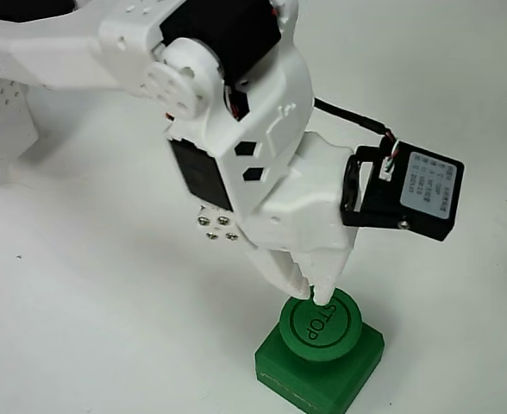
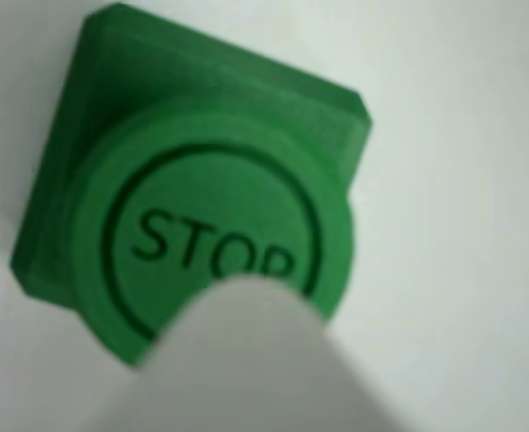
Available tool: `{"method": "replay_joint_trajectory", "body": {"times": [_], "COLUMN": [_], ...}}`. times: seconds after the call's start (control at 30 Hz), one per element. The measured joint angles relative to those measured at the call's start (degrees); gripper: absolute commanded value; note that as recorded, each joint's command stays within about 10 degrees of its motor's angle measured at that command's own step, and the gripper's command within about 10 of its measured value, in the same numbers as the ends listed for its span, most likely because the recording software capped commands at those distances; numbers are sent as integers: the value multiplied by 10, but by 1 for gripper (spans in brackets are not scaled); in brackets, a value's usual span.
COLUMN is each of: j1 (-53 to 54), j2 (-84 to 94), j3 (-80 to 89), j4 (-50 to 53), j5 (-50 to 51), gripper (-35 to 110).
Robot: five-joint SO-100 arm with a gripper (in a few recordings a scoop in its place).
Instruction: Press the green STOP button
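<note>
The green STOP button [image 1: 322, 326] sits on its square green base [image 1: 357, 366] near the bottom edge of the fixed view. My white gripper [image 1: 312, 288] points straight down, its two fingers pressed together, the tips touching the cap's upper left rim. In the wrist view the green STOP button [image 2: 210, 234] takes up the left and middle, and a blurred white fingertip [image 2: 246, 360] covers the lower edge of its cap, just under the letters.
The button stands on a plain white table [image 1: 81, 285]. A black camera module [image 1: 413, 191] hangs off the wrist to the right. The arm's white base structure [image 1: 3, 121] is at the far left.
</note>
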Motion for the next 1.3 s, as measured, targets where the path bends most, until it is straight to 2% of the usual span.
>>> {"method": "replay_joint_trajectory", "body": {"times": [1.3], "j1": [-14], "j2": [-80], "j3": [-35], "j4": [0], "j5": [16], "gripper": [0]}}
